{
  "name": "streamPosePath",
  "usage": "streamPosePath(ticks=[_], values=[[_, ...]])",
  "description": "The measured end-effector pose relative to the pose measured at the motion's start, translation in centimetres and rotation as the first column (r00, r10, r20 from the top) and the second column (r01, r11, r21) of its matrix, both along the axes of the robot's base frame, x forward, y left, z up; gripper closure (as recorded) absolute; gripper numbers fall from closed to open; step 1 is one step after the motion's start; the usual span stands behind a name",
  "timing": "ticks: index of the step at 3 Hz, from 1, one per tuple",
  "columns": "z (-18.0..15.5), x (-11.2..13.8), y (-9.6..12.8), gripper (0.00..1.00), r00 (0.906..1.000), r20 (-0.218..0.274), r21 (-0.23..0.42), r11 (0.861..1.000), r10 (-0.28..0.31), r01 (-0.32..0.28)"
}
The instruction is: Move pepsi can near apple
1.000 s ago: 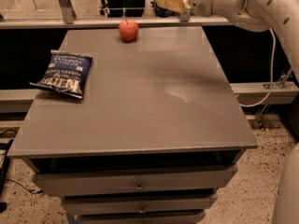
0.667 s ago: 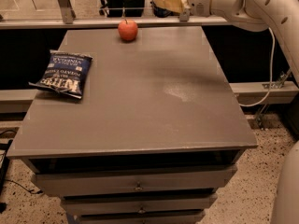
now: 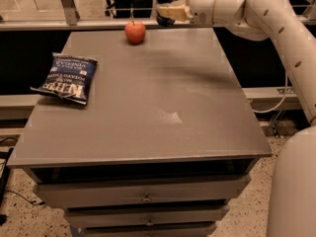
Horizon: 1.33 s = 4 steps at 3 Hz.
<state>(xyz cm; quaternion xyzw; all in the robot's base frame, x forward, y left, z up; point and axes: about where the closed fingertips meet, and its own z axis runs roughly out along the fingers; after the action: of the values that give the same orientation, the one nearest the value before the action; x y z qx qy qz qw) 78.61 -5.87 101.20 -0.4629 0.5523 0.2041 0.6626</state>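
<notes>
The apple is red-orange with a thin stem and sits at the far edge of the grey table, left of centre. The pepsi can is dark blue with a silver top and is held upright in the air over the table's far edge, a short way right of the apple and above it. My gripper is shut on the can, with cream fingers wrapped across its front. The white arm reaches in from the upper right.
A dark-blue chip bag lies flat at the table's left side. Drawers sit under the table front. A rail runs behind the far edge. The upper part of my white arm is at the lower right.
The gripper with the can has moved a little left along the far edge, closer to the apple. The apple and chip bag have not moved.
</notes>
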Motion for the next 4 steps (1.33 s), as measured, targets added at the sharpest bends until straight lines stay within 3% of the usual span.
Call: streamPosePath(ticks=[2, 4], values=[[-5.6, 1.2, 4.0, 1.00, 0.9949, -0.089, -0.083, 0.995, 0.047, -0.054], [-7.5, 3.8, 5.1, 1.00, 0.9943, -0.106, -0.126, 0.992, 0.009, -0.023]])
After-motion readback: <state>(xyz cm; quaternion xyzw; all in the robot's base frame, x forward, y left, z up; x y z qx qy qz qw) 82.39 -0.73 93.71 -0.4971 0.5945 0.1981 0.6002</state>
